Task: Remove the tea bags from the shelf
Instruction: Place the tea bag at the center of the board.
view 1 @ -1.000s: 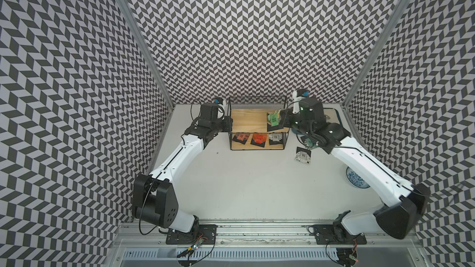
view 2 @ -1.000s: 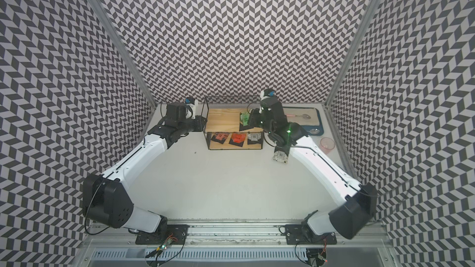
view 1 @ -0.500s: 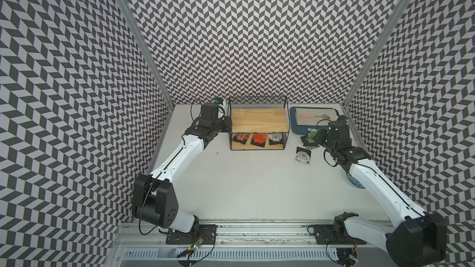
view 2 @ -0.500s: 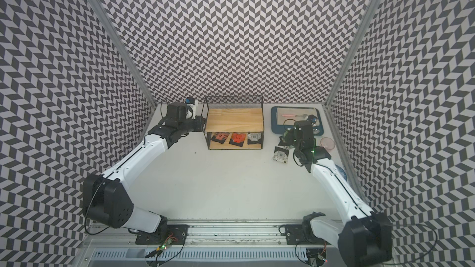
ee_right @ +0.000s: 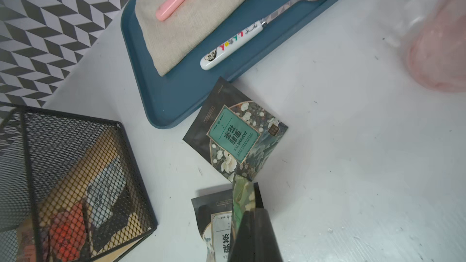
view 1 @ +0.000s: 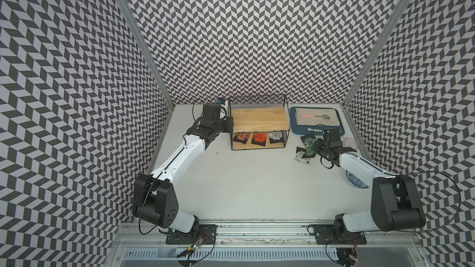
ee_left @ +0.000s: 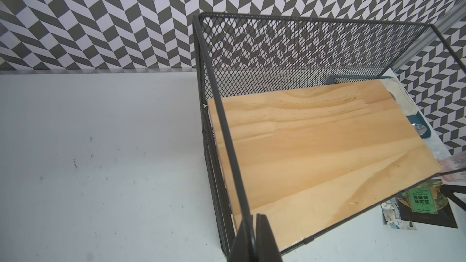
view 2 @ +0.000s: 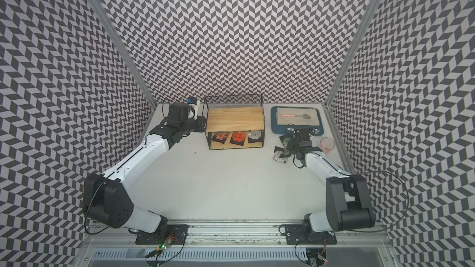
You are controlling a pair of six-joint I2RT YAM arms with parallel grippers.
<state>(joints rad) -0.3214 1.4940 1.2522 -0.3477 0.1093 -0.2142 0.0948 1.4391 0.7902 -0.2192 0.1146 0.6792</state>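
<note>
The shelf (view 1: 258, 119) stands at the back of the table with its top board bare. My left gripper (view 1: 229, 125) is at its left end, shut on the thin top wire of the frame (ee_left: 228, 147). On the lower board lie three tea bags: pink (view 1: 240, 137), orange-red (view 1: 259, 137) and white (view 1: 275, 136). To the right of the shelf, my right gripper (ee_right: 248, 211) is shut on a green tea bag (ee_right: 240, 195), low over a white tea bag (ee_right: 216, 225) lying on the table. A teal tea bag (ee_right: 234, 138) lies flat beside them.
A blue tray (view 1: 293, 124) with a beige cloth and a pink-handled spoon (view 1: 314, 116) sits right of the shelf, and a second spoon (ee_right: 234, 44) lies on it. A pink cup (view 1: 349, 143) and a blue patterned bowl (view 1: 356, 179) stand near the right wall.
My right arm has carried the green tea bag from the shelf's top board rightward and down to the table by the other loose tea bags. The left jaws have closed on the shelf's wire.
</note>
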